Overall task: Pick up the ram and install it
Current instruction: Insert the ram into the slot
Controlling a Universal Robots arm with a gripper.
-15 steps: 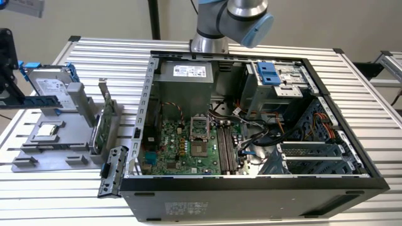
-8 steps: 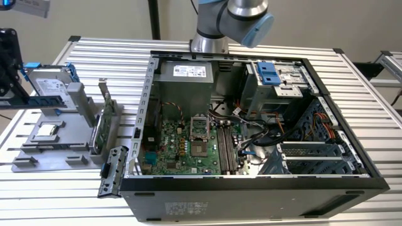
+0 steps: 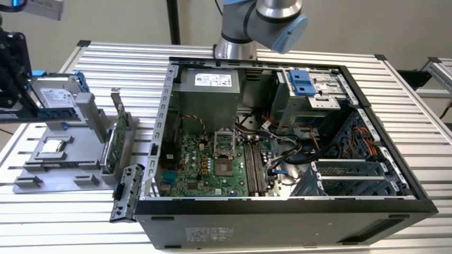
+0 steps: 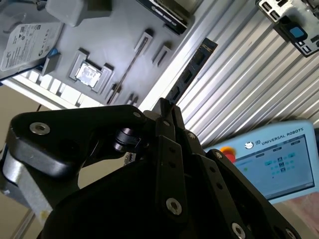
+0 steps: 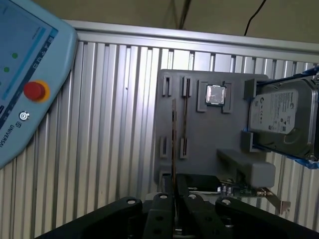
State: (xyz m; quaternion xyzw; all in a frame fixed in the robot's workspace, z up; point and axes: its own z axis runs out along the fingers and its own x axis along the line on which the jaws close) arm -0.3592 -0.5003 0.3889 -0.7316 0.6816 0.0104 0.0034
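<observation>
The ram [image 4: 193, 63] is a long thin dark stick with black chips, and my gripper [image 4: 167, 108] is shut on one end of it. In the first wrist view the ram [image 5: 173, 144] shows edge-on, rising from between the closed fingers of the gripper [image 5: 174, 193] above the grey fixture plate [image 5: 199, 134]. In the exterior view the gripper [image 3: 12, 69] hangs at the far left, over that plate [image 3: 71, 159] and well away from the open computer case [image 3: 282, 211]. The motherboard [image 3: 205, 159] lies inside the case, its long memory slots [image 3: 258, 169] beside the processor socket.
On the fixture plate sit a silver hard drive [image 5: 281, 119] with blue rails, a small processor chip [image 5: 215, 94] and a green card [image 3: 116, 140] with a metal bracket. A teach pendant [image 4: 279, 159] lies on the ribbed aluminium table [image 3: 120, 58]. The arm's base [image 3: 236, 45] stands behind the case.
</observation>
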